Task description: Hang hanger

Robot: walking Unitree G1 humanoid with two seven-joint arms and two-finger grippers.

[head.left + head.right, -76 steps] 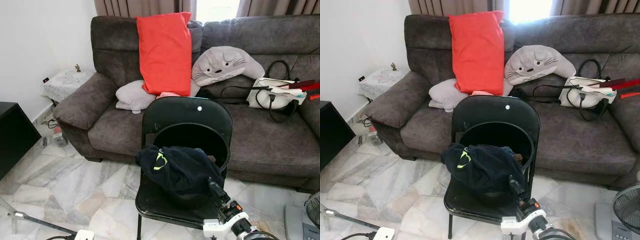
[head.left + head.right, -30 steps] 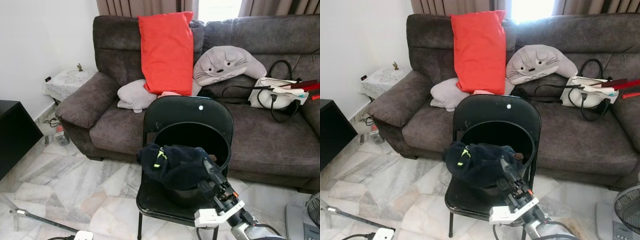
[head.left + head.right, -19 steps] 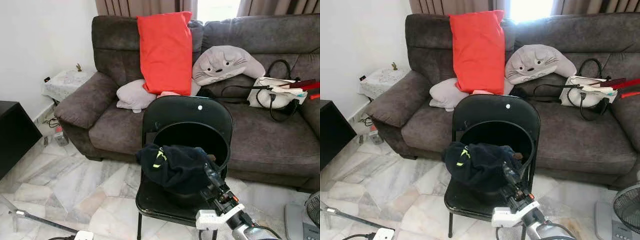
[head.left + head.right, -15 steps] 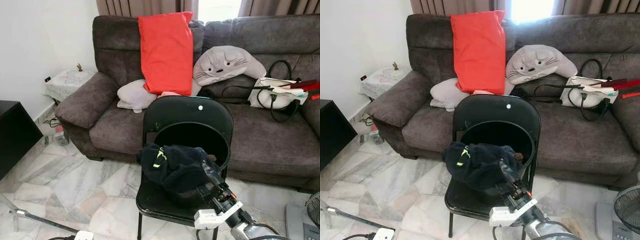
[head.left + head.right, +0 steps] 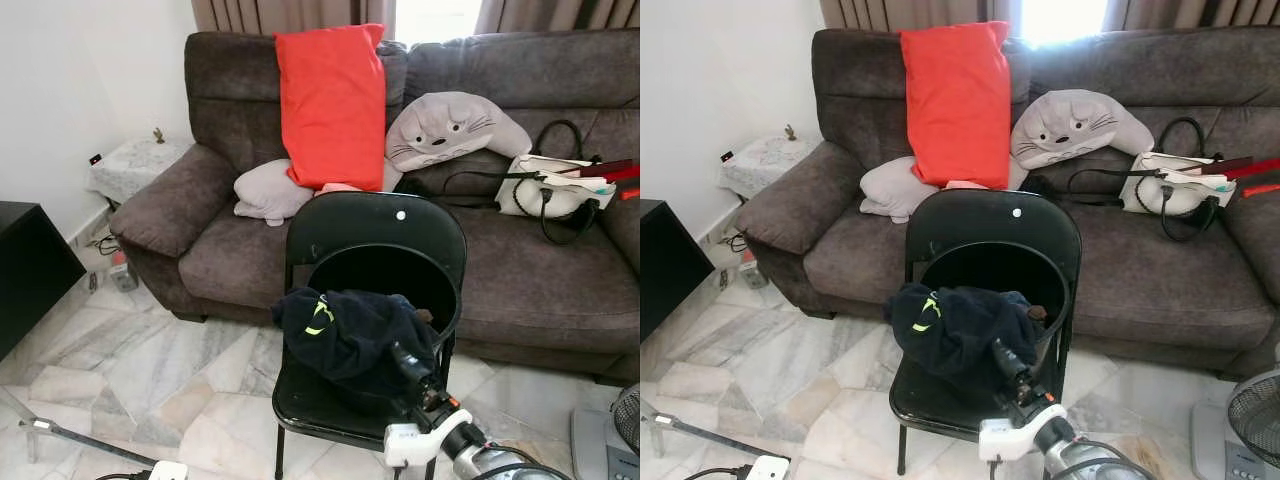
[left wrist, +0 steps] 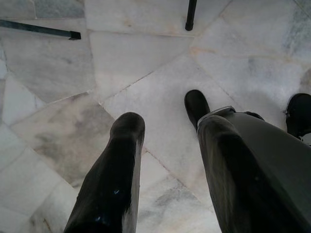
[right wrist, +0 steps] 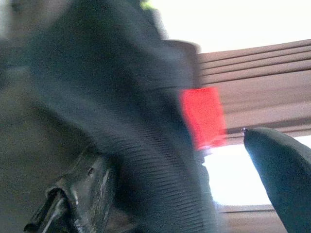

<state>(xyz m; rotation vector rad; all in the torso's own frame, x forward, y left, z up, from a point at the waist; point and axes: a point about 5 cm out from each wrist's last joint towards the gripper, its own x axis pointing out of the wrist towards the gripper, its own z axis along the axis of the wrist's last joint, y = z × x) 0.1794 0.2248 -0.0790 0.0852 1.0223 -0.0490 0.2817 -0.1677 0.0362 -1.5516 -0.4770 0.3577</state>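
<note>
A dark navy garment point(image 5: 345, 325) with a yellow-green mark is draped over the front rim of a black bucket point(image 5: 385, 272). The bucket stands on a black folding chair point(image 5: 372, 228). My right gripper point(image 5: 404, 361) reaches up from the lower right to the garment's lower right edge. In the right wrist view its fingers point(image 7: 279, 174) stand apart, with blurred dark fabric point(image 7: 131, 121) lying between them. My left gripper point(image 6: 165, 119) hangs open over the marble floor point(image 6: 146, 53).
A dark sofa point(image 5: 540, 270) stands behind the chair with a red cushion point(image 5: 332, 100), a grey plush cushion point(image 5: 455, 125) and a white bag point(image 5: 555, 188). A black cabinet point(image 5: 25, 265) is at left, a fan point(image 5: 1255, 415) at lower right, a metal pole point(image 5: 70, 437) on the floor.
My right gripper has moved a little, still at the garment's lower right edge. The garment hangs slightly lower over the bucket's front.
</note>
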